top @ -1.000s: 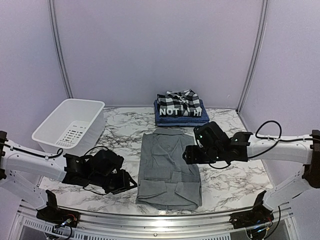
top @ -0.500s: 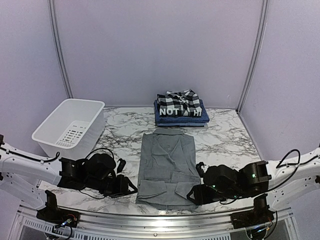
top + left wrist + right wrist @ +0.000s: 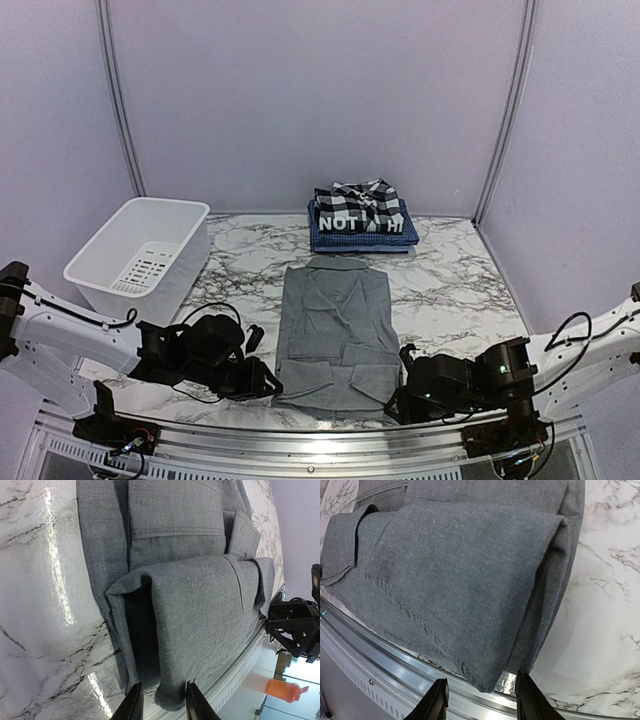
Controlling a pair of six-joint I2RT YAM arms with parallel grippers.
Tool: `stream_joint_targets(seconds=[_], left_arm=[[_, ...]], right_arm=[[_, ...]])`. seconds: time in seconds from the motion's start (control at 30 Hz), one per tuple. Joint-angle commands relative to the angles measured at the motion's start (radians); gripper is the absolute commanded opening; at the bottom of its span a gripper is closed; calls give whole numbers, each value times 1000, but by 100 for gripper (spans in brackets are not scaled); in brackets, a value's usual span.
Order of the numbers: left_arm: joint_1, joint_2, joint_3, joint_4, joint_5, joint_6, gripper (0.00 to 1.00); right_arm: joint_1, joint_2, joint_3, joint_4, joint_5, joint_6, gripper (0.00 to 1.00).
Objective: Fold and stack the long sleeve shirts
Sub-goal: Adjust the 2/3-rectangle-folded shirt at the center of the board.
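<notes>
The grey shirt point(image 3: 335, 335) lies flat in the middle of the marble table point(image 3: 455, 290). Its long axis runs from the near edge towards the back wall, with the collar pointing away at the folded stack: the plaid shirt point(image 3: 360, 196) on top, the black lettered shirt point(image 3: 365, 223) under it and the blue checked shirt point(image 3: 360, 241) at the bottom. The grey shirt's hem end is doubled over at the near edge. The left gripper point(image 3: 162, 705) sits low at the hem's left corner, its jaws narrowly parted around the cloth edge. The right gripper point(image 3: 482, 700) is at the right corner with a wider gap and is not pinching.
</notes>
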Motion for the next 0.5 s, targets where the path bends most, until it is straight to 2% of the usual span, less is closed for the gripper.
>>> stream_joint_targets(seconds=[0.0,0.27,0.47], left_arm=[[-12,27,30,46,10,-2,28],[-20,40,46,53,6,-8,11],[-21,32,55,46,8,-10,0]], right_arm=[[26,7,-4,54,8,49,41],[31,28,-12,76,22,55,33],[31,-2,24,41,65,57,11]])
